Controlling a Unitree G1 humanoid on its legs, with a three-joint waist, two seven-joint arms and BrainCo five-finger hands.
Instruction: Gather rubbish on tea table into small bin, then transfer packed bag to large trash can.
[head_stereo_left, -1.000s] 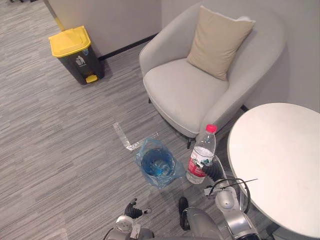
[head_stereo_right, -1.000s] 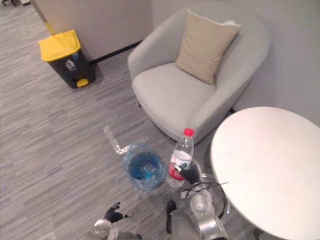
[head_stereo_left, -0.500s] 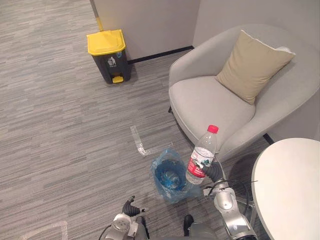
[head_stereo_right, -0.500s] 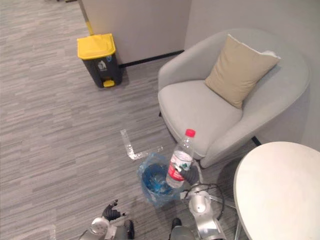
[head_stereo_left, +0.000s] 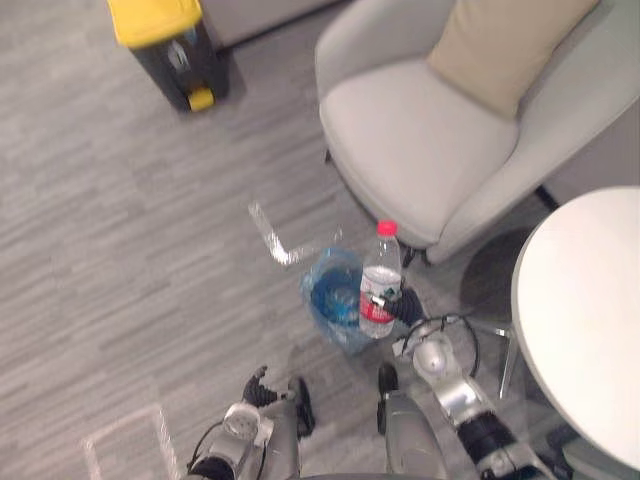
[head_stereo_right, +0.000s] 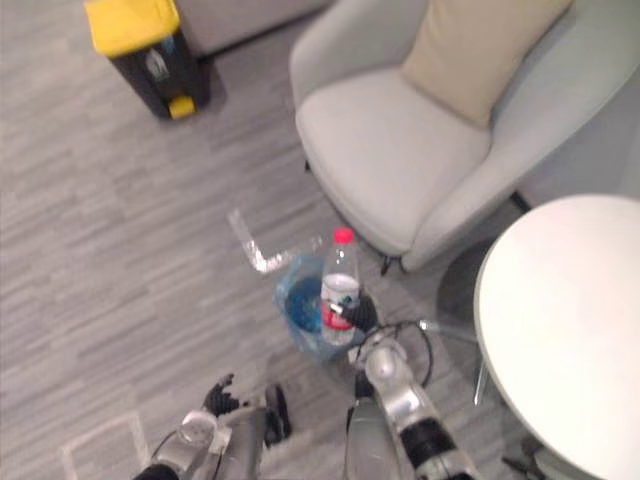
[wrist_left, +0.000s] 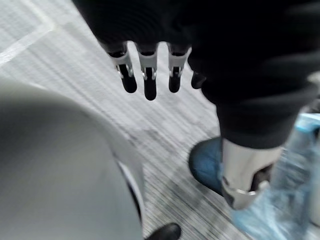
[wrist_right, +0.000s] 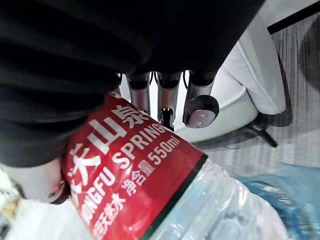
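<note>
A clear plastic water bottle (head_stereo_left: 379, 278) with a red cap and red label stands upright in my right hand (head_stereo_left: 405, 309), whose fingers (wrist_right: 165, 97) curl round its lower body. It hangs just to the right of the small bin (head_stereo_left: 335, 297), lined with a blue bag, on the floor in front of the armchair. In the right wrist view the bottle's label (wrist_right: 125, 165) sits against the palm. My left hand (head_stereo_left: 256, 387) hangs low by my side with relaxed fingers (wrist_left: 145, 75), holding nothing. The large dark trash can (head_stereo_left: 170, 45) with a yellow lid stands at the back left.
A grey armchair (head_stereo_left: 440, 130) with a beige cushion (head_stereo_left: 500, 40) stands behind the small bin. The round white tea table (head_stereo_left: 585, 320) is at the right. Strips of clear tape (head_stereo_left: 275, 235) mark the grey floor left of the bin.
The camera has tilted down and shifted. The bottle in my right hand has dropped lower and nearer the blue-lined bin. My left hand stays by my side.
</note>
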